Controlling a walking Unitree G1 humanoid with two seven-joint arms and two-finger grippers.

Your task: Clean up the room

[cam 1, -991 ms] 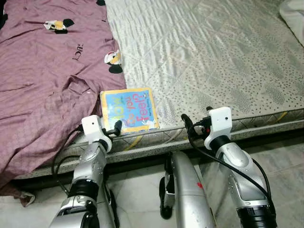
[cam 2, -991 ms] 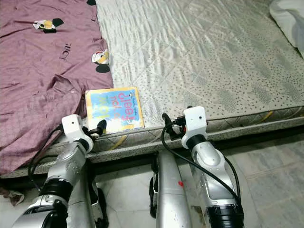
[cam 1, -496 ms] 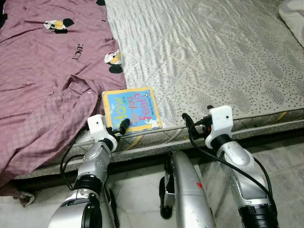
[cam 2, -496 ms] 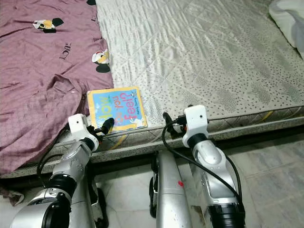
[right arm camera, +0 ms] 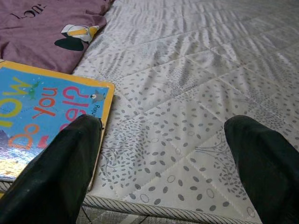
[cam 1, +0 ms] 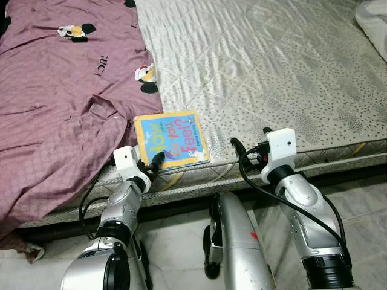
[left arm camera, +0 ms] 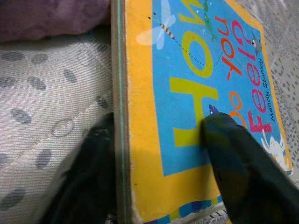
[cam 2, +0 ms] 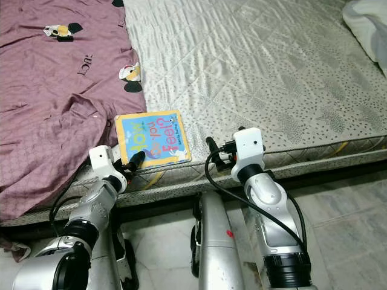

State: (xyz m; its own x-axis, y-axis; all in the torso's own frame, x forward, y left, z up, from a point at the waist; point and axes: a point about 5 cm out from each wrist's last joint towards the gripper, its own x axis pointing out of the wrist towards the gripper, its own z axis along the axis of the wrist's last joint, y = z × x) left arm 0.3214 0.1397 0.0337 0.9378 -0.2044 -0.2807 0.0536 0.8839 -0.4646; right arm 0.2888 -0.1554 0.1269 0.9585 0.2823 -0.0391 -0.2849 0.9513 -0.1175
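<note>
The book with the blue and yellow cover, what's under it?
The book lies flat on the bare mattress, beside the purple sheet. The left pincer straddles its edge, one finger on the cover. Anything beneath the book is hidden.

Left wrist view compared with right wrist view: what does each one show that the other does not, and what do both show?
The left wrist view gives the left gripper astride the book's edge, one finger on the cover, one beside the book. The right wrist view gives the right gripper open above bare mattress, and a printed patch on the purple sheet. Both include the book, the mattress and some purple sheet.
</note>
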